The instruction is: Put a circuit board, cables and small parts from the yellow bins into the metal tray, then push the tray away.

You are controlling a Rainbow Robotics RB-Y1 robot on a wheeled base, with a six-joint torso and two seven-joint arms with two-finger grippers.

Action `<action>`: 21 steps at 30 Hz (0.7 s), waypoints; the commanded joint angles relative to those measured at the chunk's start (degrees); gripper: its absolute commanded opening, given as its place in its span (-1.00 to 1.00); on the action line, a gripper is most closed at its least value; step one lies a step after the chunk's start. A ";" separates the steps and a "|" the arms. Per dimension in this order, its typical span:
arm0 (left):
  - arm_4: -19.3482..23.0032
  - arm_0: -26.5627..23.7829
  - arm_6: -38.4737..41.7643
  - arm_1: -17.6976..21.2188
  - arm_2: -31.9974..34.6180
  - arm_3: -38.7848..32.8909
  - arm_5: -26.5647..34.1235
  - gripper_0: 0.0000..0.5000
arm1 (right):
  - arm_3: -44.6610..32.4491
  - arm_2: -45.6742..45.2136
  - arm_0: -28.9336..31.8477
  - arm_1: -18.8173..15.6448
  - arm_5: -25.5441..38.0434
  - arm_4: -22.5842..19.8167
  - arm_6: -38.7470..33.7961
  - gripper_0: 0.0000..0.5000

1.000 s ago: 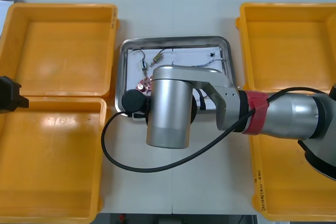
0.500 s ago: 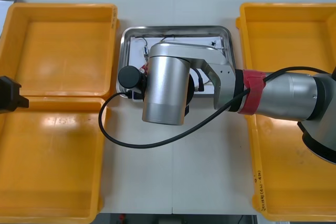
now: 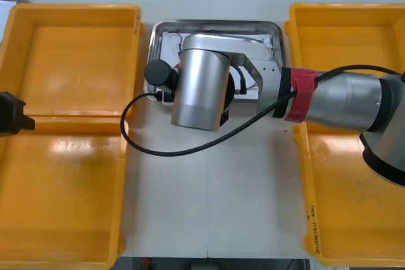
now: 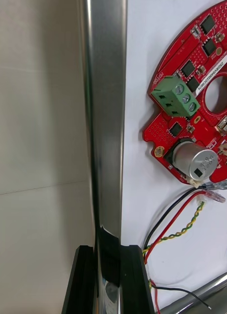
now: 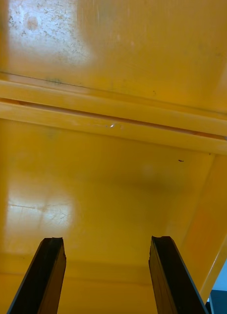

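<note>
At the surface's left edge, your left end effector (image 5: 108,245) is hanging spread above a yellow bin (image 5: 113,167), touching nothing. Your right end effector (image 4: 109,252) is pinching the rim of the metal tray (image 4: 106,122) near the middle of its near side, one finger outside over the surface (image 4: 40,147), one inside. The red and yellow cable (image 4: 187,226) is lying just beside the inner finger. Farther along that rim, the round red circuit board (image 4: 184,122) is resting on the tray's white floor. The tray is sitting toward the surface's far edge, between the bins.

The silver right arm (image 3: 345,105) is wearing a red band (image 3: 295,96), trailing a black cable (image 3: 122,128), and ending in a black claw (image 4: 109,251).
</note>
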 commanded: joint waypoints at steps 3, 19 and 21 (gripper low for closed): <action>0.43 0.96 -4.38 2.50 1.68 -1.68 0.38 1.00 | 4.91 -1.56 -6.03 2.10 -2.25 -2.92 3.17 -1.00; 0.43 0.96 -4.38 2.50 1.68 -1.68 0.38 1.00 | 9.31 -1.56 -7.61 2.45 -6.65 -2.92 4.49 -1.00; 0.43 0.96 -4.38 2.50 1.68 -1.68 0.38 1.00 | 9.75 -1.56 -7.87 2.45 -7.97 -3.00 4.67 -1.00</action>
